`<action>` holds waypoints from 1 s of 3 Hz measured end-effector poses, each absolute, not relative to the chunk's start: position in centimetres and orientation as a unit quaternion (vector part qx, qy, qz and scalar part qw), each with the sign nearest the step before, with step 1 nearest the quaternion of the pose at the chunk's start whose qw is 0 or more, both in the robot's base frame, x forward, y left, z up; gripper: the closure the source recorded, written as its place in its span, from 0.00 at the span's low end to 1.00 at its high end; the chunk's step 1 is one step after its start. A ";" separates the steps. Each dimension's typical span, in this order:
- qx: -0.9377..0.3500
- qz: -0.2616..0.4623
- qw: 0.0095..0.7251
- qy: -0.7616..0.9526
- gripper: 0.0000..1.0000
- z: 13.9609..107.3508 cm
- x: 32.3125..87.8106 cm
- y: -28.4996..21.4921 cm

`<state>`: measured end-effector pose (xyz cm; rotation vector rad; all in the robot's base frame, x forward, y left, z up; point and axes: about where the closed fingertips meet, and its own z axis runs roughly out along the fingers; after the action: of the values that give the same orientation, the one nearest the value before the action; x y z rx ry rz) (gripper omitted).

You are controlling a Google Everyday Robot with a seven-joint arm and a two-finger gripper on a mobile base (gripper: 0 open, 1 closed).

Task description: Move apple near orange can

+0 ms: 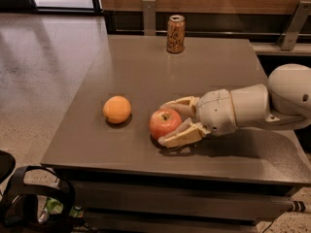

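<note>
The red-pink apple rests on the grey table near its front edge. My gripper reaches in from the right, with one tan finger behind the apple and the other in front of it; both press against it. The orange can stands upright at the table's far edge, well beyond the apple and the gripper.
A round orange fruit lies just left of the apple. My white arm stretches across the right side of the table. A black object sits on the floor at the lower left. A wooden wall with metal brackets stands behind the table.
</note>
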<state>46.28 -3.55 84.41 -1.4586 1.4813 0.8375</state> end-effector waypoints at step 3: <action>-0.464 0.297 0.520 0.653 1.00 89.4 56.7 -12.5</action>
<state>56.74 -12.46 89.37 -1.1126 1.5652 0.7112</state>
